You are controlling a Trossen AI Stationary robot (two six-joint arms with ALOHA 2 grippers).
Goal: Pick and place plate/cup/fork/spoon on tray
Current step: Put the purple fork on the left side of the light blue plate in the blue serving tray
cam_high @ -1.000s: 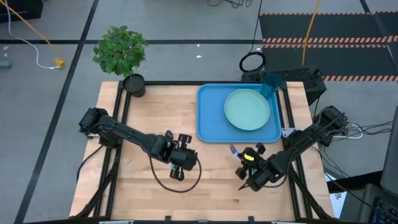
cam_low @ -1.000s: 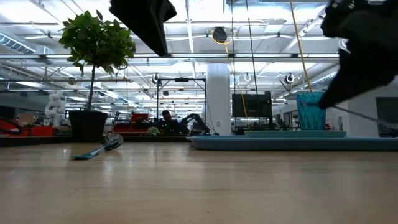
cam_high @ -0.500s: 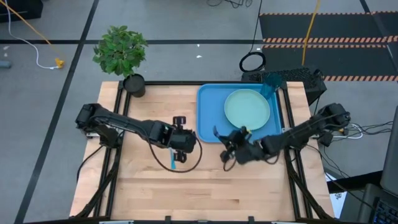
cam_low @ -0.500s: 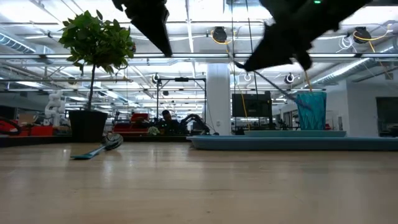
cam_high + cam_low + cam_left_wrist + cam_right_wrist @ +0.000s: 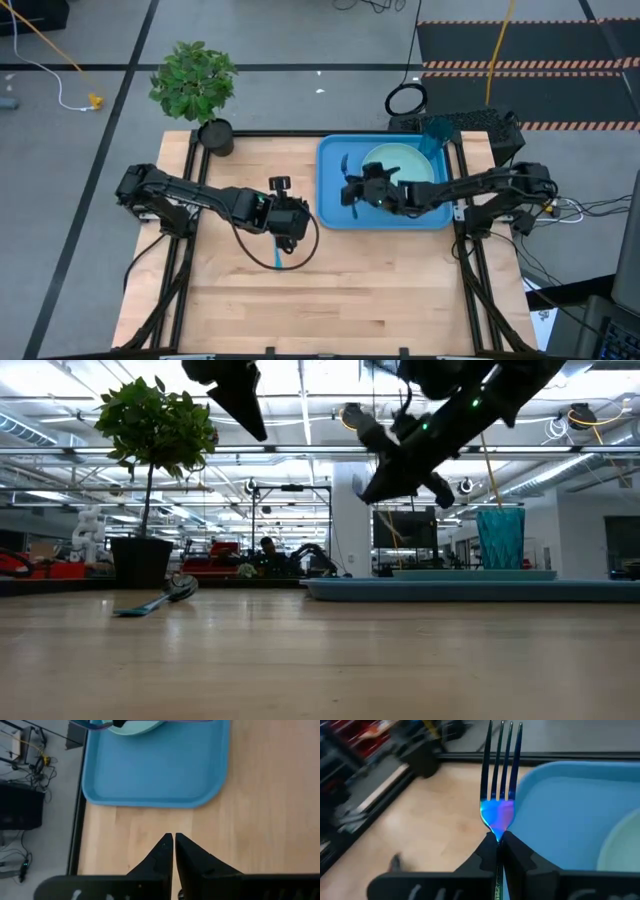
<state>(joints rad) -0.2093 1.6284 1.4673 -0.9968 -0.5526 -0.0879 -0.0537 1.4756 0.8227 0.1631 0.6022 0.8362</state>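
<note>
We had the fork (image 5: 500,795) pinched in the right gripper's (image 5: 352,190) closed fingers above the tray (image 5: 335,205), over its left side. Lowering and releasing seemed next. Our left gripper (image 5: 173,840) hovered mid-desk, fingers together, empty.

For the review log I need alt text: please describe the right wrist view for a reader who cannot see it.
The right pincer is shut on the fork, its blue tines pointing forward over the edge of the blue tray. A sliver of the pale green plate shows on the tray, with the wooden table alongside.
</note>
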